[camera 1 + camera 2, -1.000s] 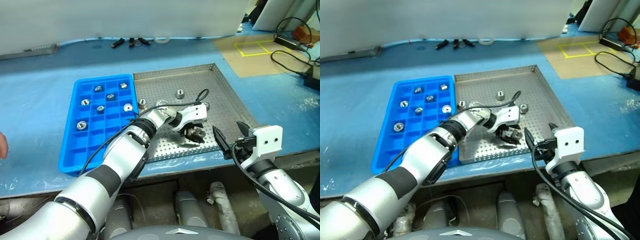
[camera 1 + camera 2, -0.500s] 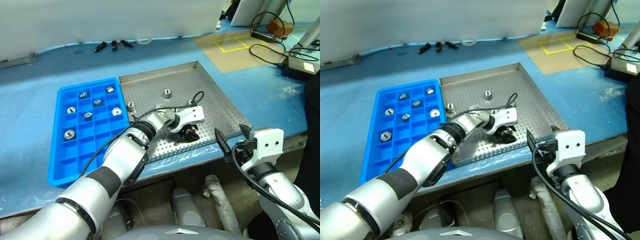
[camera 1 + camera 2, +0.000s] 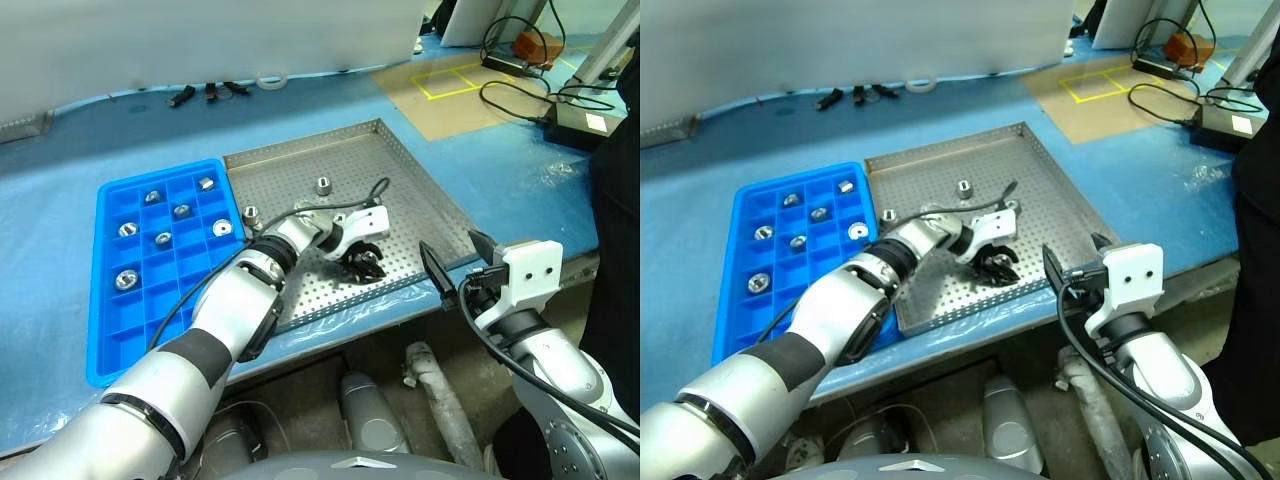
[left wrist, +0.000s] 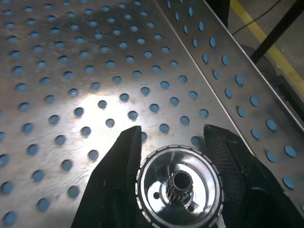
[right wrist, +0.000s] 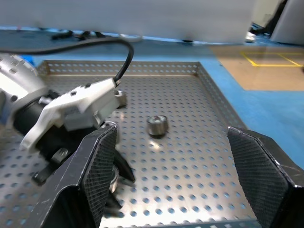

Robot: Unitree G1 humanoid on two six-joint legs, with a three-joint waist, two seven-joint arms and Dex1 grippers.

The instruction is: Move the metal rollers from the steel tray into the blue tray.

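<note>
So the left claw [image 3: 362,262] is pinched onto one of the rollers [image 4: 179,187]. In the wrist view you can see the shiny disc sitting squarely between the two black fingers [image 4: 114,183], hole facing out. My guess is it grabs across the round rim so the piece can't spin loose on the way over. It's hanging just above the steel tray [image 3: 400,165], lower middle of the head view, near the front rim.

The right claw [image 3: 455,265] sits at the lower right, fingers spread wide with nothing in them, parked off the tray's front corner. Looks like it's just keeping clear.

Three more rollers are loose on the steel tray: one [image 3: 323,185] toward the middle, one [image 3: 251,213] hard against the left rim, one just behind the left claw. The blue tray [image 3: 115,345] is touching the steel one on its left, and seven rollers already sit in separate squares in its upper half.

Everything's on a bench covered in blue sheeting [image 3: 60,150]. Some small black bits [image 3: 210,91] lie along the back, and cables [image 3: 520,85] trail over a cardboard patch with yellow tape at upper right.
</note>
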